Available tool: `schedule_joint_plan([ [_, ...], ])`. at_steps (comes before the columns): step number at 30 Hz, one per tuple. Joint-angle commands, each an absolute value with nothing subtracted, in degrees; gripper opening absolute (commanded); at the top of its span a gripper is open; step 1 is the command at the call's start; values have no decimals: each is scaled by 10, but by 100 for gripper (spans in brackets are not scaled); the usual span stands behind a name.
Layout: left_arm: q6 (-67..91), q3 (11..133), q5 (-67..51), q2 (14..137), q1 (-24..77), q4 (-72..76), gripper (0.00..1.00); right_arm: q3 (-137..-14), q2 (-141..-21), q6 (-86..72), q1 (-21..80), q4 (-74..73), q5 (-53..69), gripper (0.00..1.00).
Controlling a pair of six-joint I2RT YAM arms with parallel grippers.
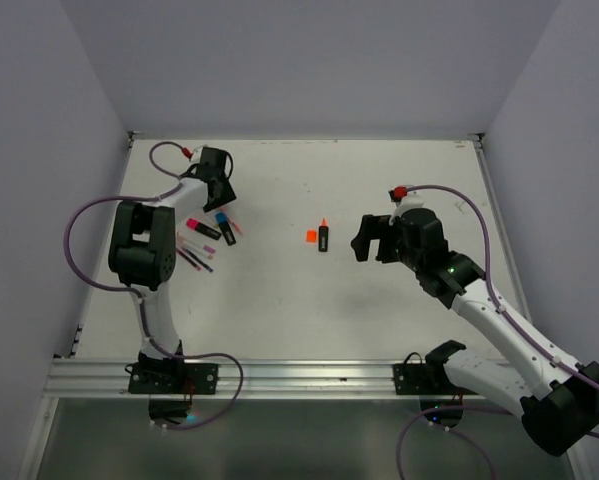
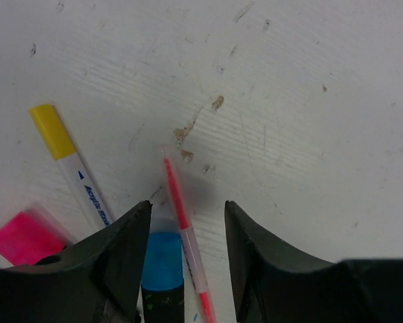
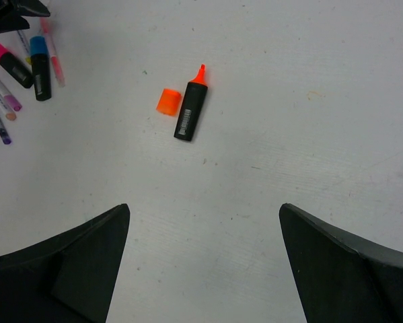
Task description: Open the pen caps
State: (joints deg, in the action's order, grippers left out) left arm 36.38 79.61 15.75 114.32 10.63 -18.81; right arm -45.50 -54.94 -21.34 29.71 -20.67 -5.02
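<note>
An orange cap (image 1: pixel 309 237) lies off its black highlighter (image 1: pixel 323 238), whose orange tip is bare; both also show in the right wrist view, the cap (image 3: pixel 168 101) just left of the highlighter (image 3: pixel 191 112). My right gripper (image 1: pixel 364 240) is open and empty, to the right of them (image 3: pixel 204 210). My left gripper (image 1: pixel 221 205) is open over the pen cluster. In the left wrist view its jaws (image 2: pixel 188 205) straddle a blue cap (image 2: pixel 162 259) on a black highlighter and a thin pink pen (image 2: pixel 181 219), without closing on them. A yellow cap (image 2: pixel 51 131) on a white pen and a pink cap (image 2: pixel 23 237) lie to the left.
Several thin pens (image 1: pixel 194 255) lie at the left of the white table (image 1: pixel 309 320) beside the pink-capped highlighter (image 1: pixel 204 229). Grey walls close in three sides. A metal rail (image 1: pixel 299 375) runs along the near edge. Purple cables loop by each arm.
</note>
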Motion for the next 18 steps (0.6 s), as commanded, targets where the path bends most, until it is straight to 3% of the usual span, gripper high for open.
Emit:
schedule_joint_plan([
  [1,360,835,160,1179,98,-208,49,-449,-538,-203,297,-209,-54,97],
  [8,363,850,146,1221,98,-207,41,-446,-536,-207,296,-209,-54,97],
  [15,384,852,95,1235,102,-190,8,-447,-533,-203,297,-208,-54,97],
  [18,394,848,75,1228,108,-178,0,-451,-537,-200,297,-201,-47,97],
])
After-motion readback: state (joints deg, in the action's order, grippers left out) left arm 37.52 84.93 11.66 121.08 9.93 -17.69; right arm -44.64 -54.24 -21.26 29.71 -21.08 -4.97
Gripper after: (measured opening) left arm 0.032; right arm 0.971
